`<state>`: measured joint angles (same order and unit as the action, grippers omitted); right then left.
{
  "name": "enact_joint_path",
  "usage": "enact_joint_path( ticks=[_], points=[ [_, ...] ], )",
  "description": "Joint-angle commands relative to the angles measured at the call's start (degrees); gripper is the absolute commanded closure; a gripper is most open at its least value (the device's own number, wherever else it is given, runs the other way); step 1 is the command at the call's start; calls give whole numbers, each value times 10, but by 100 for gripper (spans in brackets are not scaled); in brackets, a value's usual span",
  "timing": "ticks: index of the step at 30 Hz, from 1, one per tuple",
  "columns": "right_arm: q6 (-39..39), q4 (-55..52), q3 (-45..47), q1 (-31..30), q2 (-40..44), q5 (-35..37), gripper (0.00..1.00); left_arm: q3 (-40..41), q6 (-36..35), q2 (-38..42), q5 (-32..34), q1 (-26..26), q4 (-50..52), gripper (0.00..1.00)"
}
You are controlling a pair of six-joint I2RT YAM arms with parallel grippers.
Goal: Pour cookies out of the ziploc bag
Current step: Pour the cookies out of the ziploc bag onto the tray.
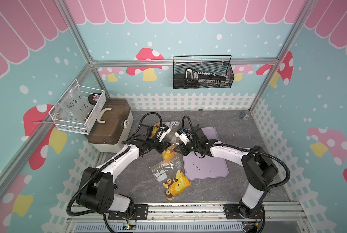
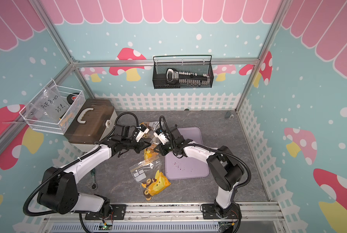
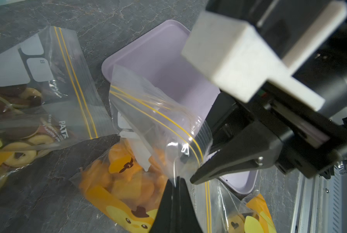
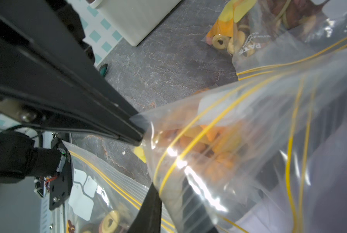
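While the left tool, jaws closed, pinches and the right tool closes on a lip of the clear yellow-zipped plastic ziploc bag [image 3: 158,121], its small orange cookies [image 3: 116,181] sit unpoured inside, beside the lilac rectangular tray [image 3: 162,60].

The clear plastic zip bag [image 3: 158,113] pinched by the black left hand [image 3: 176,180], with the black right hand [image 3: 193,178] still closing on it, has twin yellow seal lines. The small round cookies [image 3: 116,181] under the hands are all orange, next to a yellow card [image 3: 136,219] with a brown-hatted cartoon chick, kinda cute. Beside the right hand there's a plain lilac plastic tray [image 1: 213,169] with a few dark specks. The stone-look worktop [image 3: 100,18] is dark grey with pale veins.
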<state>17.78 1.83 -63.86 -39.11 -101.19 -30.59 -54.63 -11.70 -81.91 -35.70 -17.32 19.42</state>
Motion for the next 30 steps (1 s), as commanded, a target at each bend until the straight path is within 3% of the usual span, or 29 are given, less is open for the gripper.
enact_joint_path(
  ticks=[1, 3, 7, 8, 9, 10, 19, 24, 30],
  points=[
    [3, 4, -4, -4, 6, -3, 88, -12, -4, 0, 0, 4, -12, 100],
    [10, -1, -7, -4, 14, -6, 90, -12, -3, 1, 4, 4, -12, 97],
    [26, -26, -32, -3, 20, -27, 92, -1, 1, 19, 19, 3, -22, 58],
    [34, -34, -41, -1, 21, -31, 93, 7, 6, 29, 32, 4, -32, 41],
    [41, -42, -50, 2, 21, -38, 93, 17, 14, 41, 46, 4, -47, 17],
    [47, -47, -58, 4, 20, -43, 93, 25, 17, 52, 60, 4, -56, 2],
    [148, -81, -132, 43, -2, -106, 98, 41, 71, 98, 195, 2, -87, 1],
    [158, -113, -165, 49, -15, -118, 99, 39, 83, 114, 223, 2, -79, 1],
    [204, -111, -187, 58, -13, -132, 99, 40, 162, 151, 344, -2, -61, 1]
  ],
)
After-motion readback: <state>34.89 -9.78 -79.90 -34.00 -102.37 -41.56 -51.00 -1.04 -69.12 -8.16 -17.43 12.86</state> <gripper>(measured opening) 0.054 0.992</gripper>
